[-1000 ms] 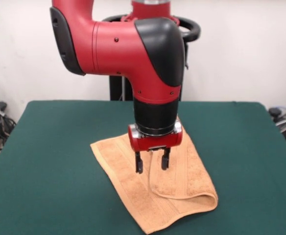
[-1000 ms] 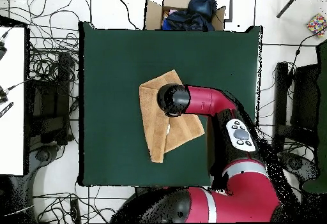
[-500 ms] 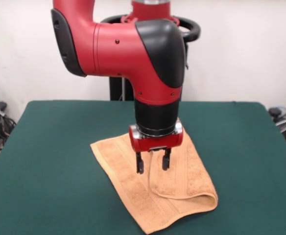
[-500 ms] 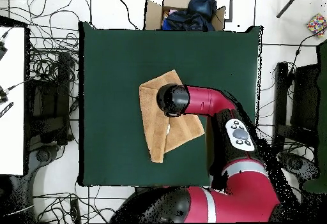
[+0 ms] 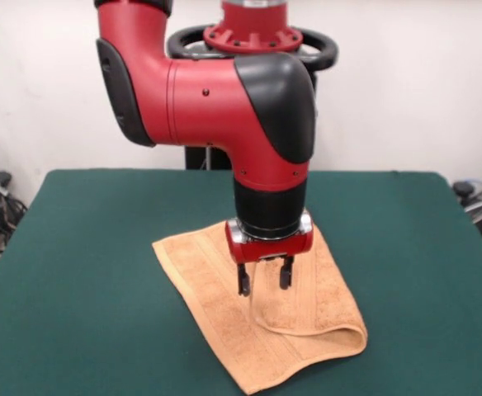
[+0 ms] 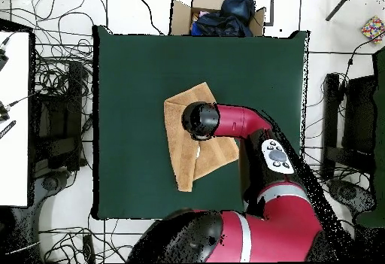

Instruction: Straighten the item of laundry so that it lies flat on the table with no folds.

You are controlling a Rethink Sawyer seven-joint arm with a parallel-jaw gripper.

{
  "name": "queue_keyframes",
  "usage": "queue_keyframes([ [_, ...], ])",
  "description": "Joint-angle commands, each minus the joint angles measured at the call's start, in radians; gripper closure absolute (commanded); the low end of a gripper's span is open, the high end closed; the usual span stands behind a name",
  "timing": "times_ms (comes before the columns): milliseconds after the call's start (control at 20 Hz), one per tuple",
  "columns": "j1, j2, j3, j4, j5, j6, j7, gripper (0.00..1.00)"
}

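- An orange-tan washcloth [image 5: 257, 313] lies folded over itself near the middle of the green table [image 5: 76, 247]
- Gripper [image 5: 264, 280], jaws open and empty, hangs above the fold's raised edge
- Grasp pending: descend, pinch the top layer, peel it back

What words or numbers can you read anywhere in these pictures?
None can be read.
The washcloth: no writing shows.
The robot arm: plain red and black, no readable label.
The button pad on the arm: marks too small to read.
The box beyond the table: no readable text.
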Motion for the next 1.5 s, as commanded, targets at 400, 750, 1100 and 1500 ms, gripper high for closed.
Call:
queue_keyframes([
  [400,0.025,0.041,0.028,0.007,-0.039,-0.045,0.077,0.00],
  [750,0.019,0.019,0.033,0.008,-0.036,-0.020,0.062,0.00],
  [1100,0.005,-0.032,0.037,0.025,-0.029,0.042,0.032,0.00],
  [1500,-0.015,-0.062,0.047,0.038,-0.024,0.073,0.011,0.00],
])
